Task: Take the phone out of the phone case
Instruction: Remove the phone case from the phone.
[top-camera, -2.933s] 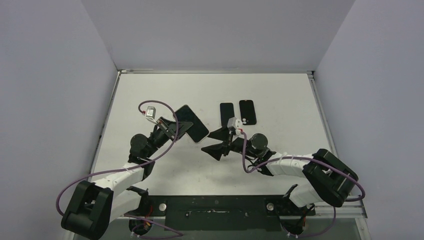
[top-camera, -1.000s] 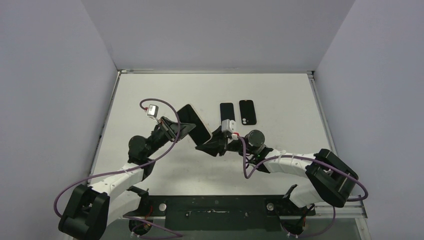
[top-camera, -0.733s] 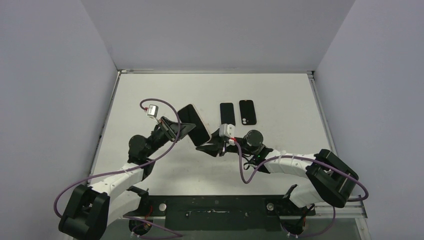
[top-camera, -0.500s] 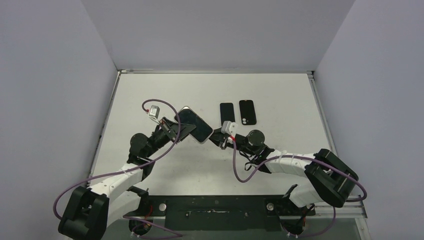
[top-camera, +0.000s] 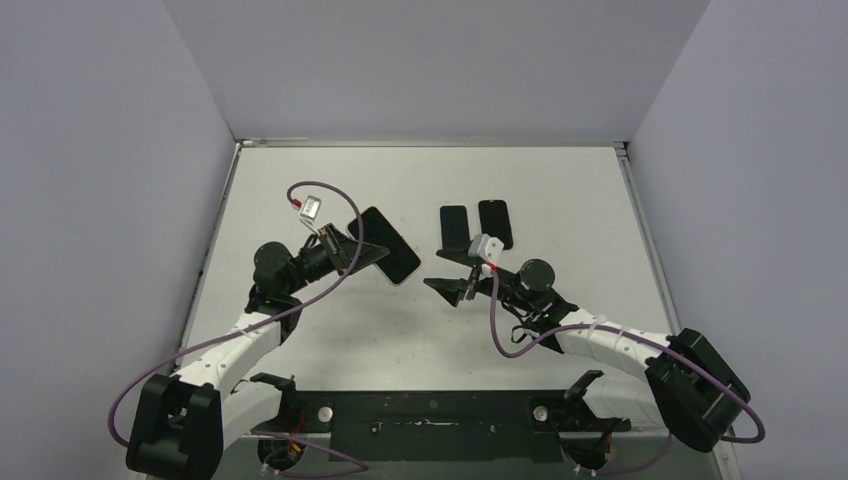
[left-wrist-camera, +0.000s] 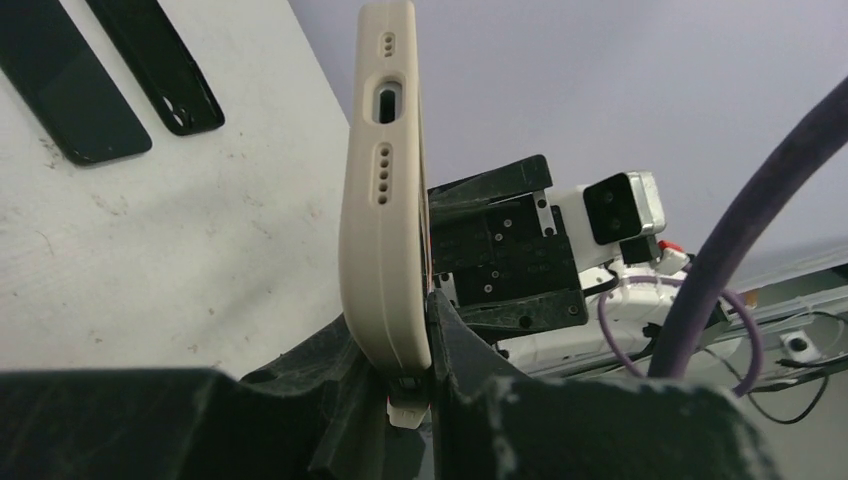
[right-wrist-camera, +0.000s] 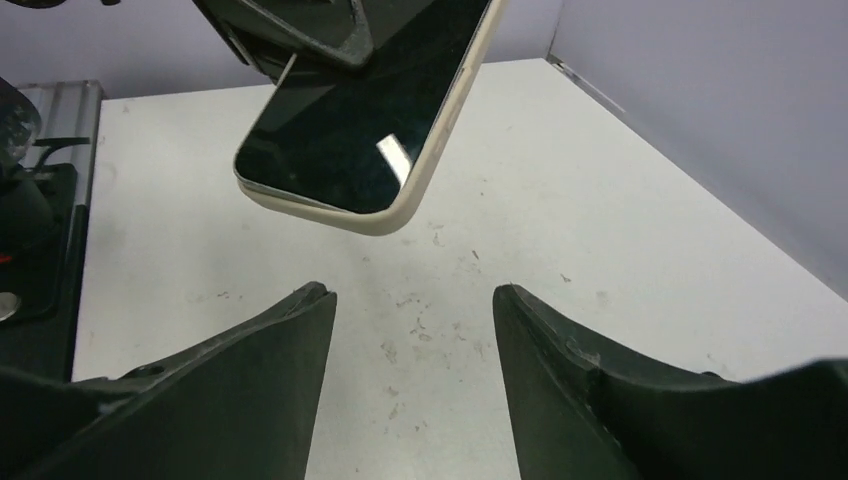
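— Phone (top-camera: 390, 245) whereabouts?
— Up off the surface (top-camera: 560, 200), tilted, pinched by one edge in the left pincer (top-camera: 353, 248). In the left wrist view (left-wrist-camera: 395, 340), clamped flat across front and back.

— And the right pincer (top-camera: 435, 270)?
— Just beside the phone's free corner, spread wide, gripping nothing. From the right wrist (right-wrist-camera: 415, 300), just below that hanging corner, not touching.

— Step in hand, then?
— By the look of things, closing in to peel the case (right-wrist-camera: 440, 140) off at that corner. Best to aim for the cream lip alone. Avoid clamping front and back together there: risks locking the phone in. Better to hook one finger (right-wrist-camera: 300, 330) behind the rim and pull away from the glass, with the left grip steady. Go slowly; likely to spring back if let go early.

— Look of the thing?
— Cream case (left-wrist-camera: 385, 220), soft-looking, with rounded corners. Port slot and rows of small holes on the edge facing the left wrist camera. Dark glossy screen (right-wrist-camera: 360, 110) with one glare spot, seated inside the lip, apparently fully in.

— Anything else near the phone?
— Beyond the free corner, apart from the phone, flat on the surface: dark slab (top-camera: 454, 228) and dark shell (top-camera: 497, 215) with a camera hole, side by side.
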